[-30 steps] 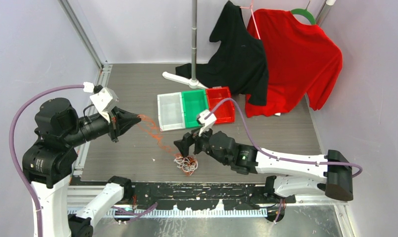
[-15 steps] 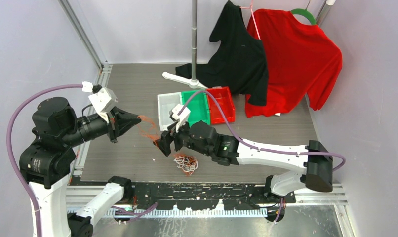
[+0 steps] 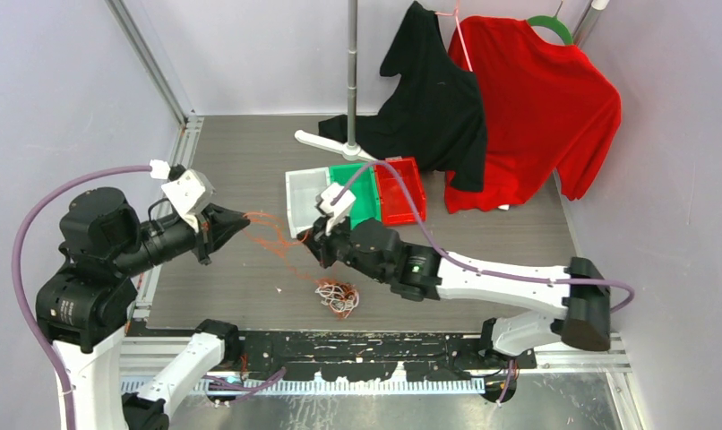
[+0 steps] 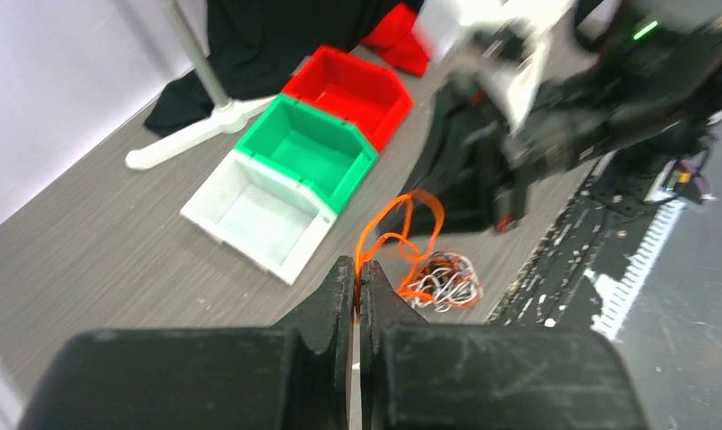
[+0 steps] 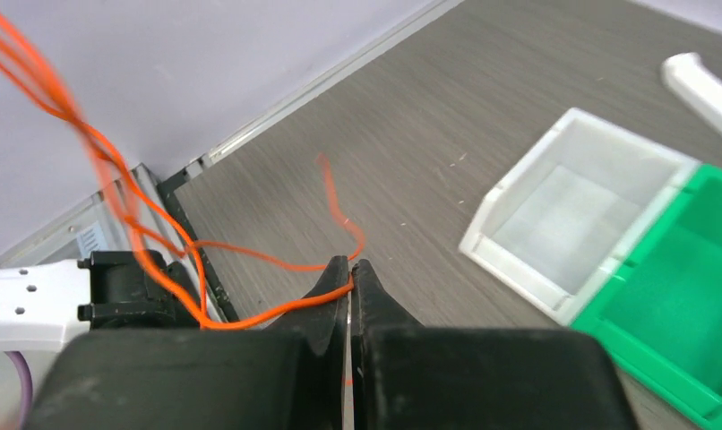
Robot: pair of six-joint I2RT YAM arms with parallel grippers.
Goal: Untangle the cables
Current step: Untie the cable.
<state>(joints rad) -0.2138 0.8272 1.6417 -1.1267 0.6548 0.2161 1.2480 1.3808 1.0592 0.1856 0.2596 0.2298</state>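
R gripper [image 5: 350, 271]: jaws closed, tips pinching orange cable [image 5: 259, 313]. L gripper [image 4: 356, 270]: closed too, prob. same orange strand, raised off counter [image 3: 232, 161]. Strand runs btwn both w/ slack loops. Likely held apart so a pull draws it from white/orange tangle [image 3: 338, 296] on counter just below R gripper.

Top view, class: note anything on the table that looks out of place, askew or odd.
The black shirt hangs crooked, part of it spread on the table behind the bins; the red shirt beside it hangs on a green hanger. Near the front edge the cables lie knotted.
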